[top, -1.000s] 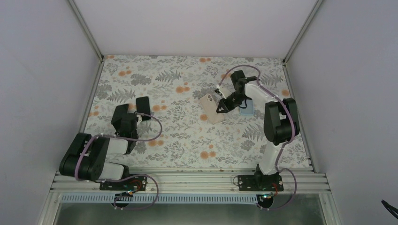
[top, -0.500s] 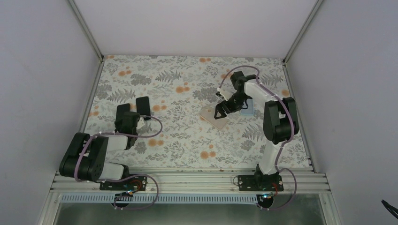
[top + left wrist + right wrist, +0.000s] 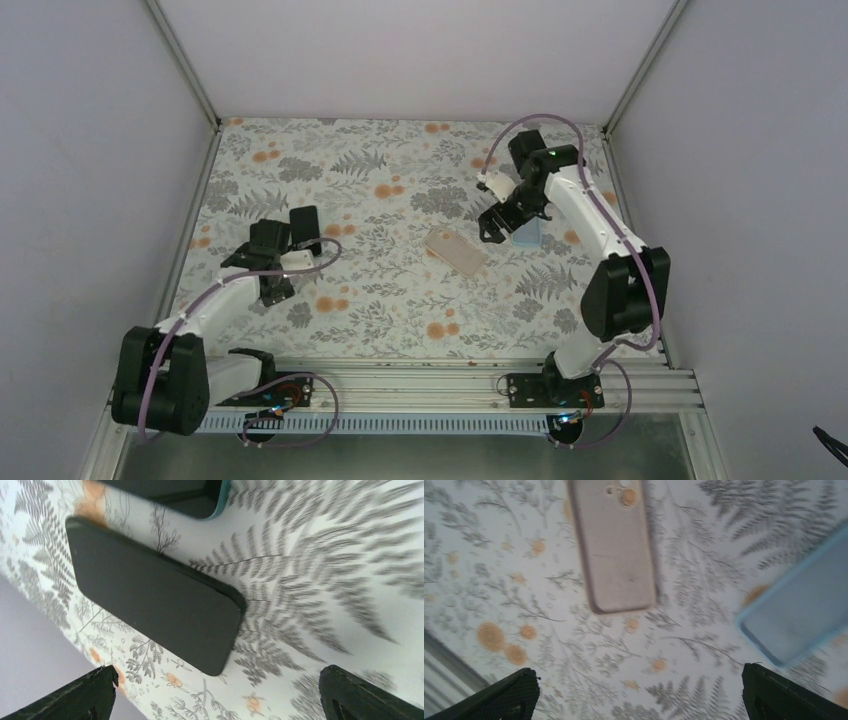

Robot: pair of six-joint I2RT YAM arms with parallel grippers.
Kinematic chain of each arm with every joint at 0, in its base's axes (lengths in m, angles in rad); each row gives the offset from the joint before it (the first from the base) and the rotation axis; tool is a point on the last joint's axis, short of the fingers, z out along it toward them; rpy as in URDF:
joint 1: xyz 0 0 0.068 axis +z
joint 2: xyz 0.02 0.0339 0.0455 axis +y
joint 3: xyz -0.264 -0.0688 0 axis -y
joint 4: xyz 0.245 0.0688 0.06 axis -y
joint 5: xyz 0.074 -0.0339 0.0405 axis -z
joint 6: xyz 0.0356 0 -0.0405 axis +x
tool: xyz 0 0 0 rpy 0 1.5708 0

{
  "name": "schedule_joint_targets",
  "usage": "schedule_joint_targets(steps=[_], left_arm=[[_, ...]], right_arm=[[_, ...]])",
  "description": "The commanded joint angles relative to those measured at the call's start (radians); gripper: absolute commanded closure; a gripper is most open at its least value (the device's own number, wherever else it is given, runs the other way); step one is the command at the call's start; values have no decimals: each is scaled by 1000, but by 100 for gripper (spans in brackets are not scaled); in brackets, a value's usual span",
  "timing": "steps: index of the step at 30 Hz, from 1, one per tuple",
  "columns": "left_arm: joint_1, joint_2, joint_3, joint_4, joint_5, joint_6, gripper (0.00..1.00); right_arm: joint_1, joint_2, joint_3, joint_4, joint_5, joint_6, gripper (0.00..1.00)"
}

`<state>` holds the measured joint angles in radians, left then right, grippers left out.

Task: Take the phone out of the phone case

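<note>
The left gripper (image 3: pixel 222 694) was seen spread wide with nothing held, above a black phone (image 3: pixel 152 607) laid flat on the flowered table (image 3: pixel 380 300), outside any case. Just beside it a teal-rimmed case (image 3: pixel 200 502) was cut off by the frame; its contents could not be told. The right gripper (image 3: pixel 639 695) was likewise fully parted and empty. Below it lay a beige phone case (image 3: pixel 616 545), open side up, apparently empty. A light-blue case (image 3: pixel 804 610) was seen nearby, apparently hollow.
</note>
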<state>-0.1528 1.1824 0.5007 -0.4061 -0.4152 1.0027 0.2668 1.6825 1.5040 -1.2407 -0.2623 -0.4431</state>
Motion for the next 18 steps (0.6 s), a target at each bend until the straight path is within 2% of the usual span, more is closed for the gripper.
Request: schedule_joint_targets(steps=[1, 4, 7, 12, 16, 18], left_arm=[[1, -96, 181, -437, 266, -29, 0], [7, -125, 362, -568, 394, -51, 0], [23, -122, 548, -589, 489, -117, 0], [102, -72, 719, -416, 445, -336, 0], [207, -63, 682, -170, 268, -496, 0], [265, -76, 654, -74, 253, -535, 0]], right_arm=[[-10, -91, 23, 9, 206, -3, 0], [-32, -150, 24, 146, 355, 34, 0], [-87, -218, 6, 325, 447, 80, 0], [-227, -345, -185, 673, 420, 139, 0], [-290, -369, -310, 803, 407, 212, 0], [-307, -372, -378, 871, 416, 231, 0]])
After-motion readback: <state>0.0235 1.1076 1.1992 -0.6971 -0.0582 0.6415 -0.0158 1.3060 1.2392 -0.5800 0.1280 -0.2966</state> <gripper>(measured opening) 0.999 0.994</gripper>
